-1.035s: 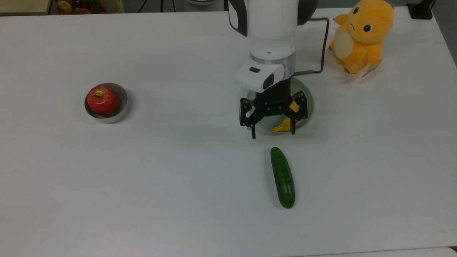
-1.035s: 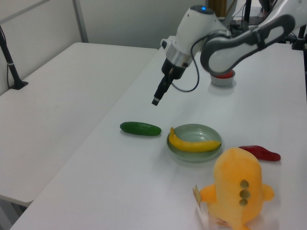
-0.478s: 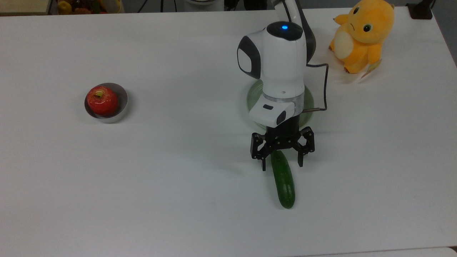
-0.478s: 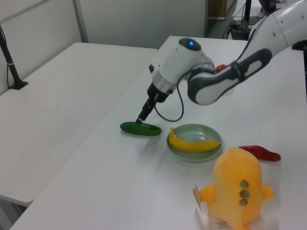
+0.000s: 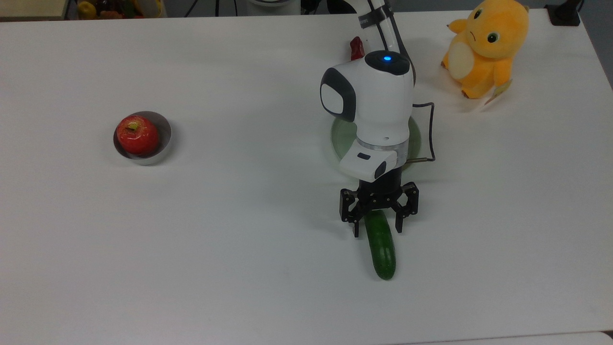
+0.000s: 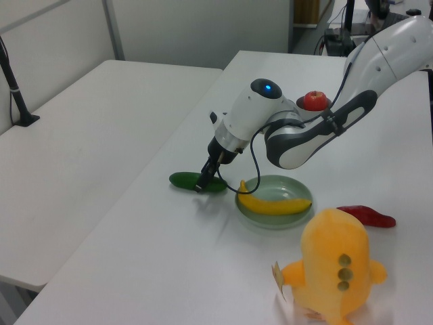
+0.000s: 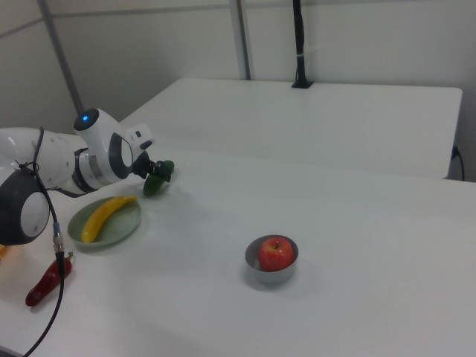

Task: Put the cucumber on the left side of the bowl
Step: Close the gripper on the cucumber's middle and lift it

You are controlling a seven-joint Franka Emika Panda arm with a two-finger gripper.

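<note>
A: Risks first, quick. The gripper (image 5: 377,229) sits over about the middle of the cucumber (image 5: 381,247). If it clamps there and lifts, the free ends could still tip or swing, and it's glossy, so it could slide out on the long carry.

B: Agreed. The carry is long, too: the bowl (image 5: 163,125) is well apart, far over on the top view's left, with an apple (image 5: 137,134) in it. Low walls, so a swinging tail could clip it or nudge it on arrival.

A: Also the side question. The task's "left" may not match the top view's left, so dropping on the wrong side is a real failure.

B: Tool state?

A: Fingers spread apart, one on each side of the cucumber, in the top view. Holding nothing. One fingertip (image 5: 356,232) looks just beside the skin; can't tell if it touches.

B: Height?

A: The left view shows the gripper (image 6: 202,185) low, right at the cucumber (image 6: 189,181), probably near the table (image 5: 230,249), but that angle is poor, so I won't say it's fully down.

B: Cucumber position?

A: Lying flat on the table, just in front of the green plate (image 5: 338,136) with the banana (image 6: 272,204), end pointing toward the plate. Not lifted. The right view shows it under the gripper (image 7: 157,175) as well.

B: Anything else nearby?

A: A red chili (image 6: 366,215) and a plush toy (image 5: 487,44), both clear of the path.
</note>
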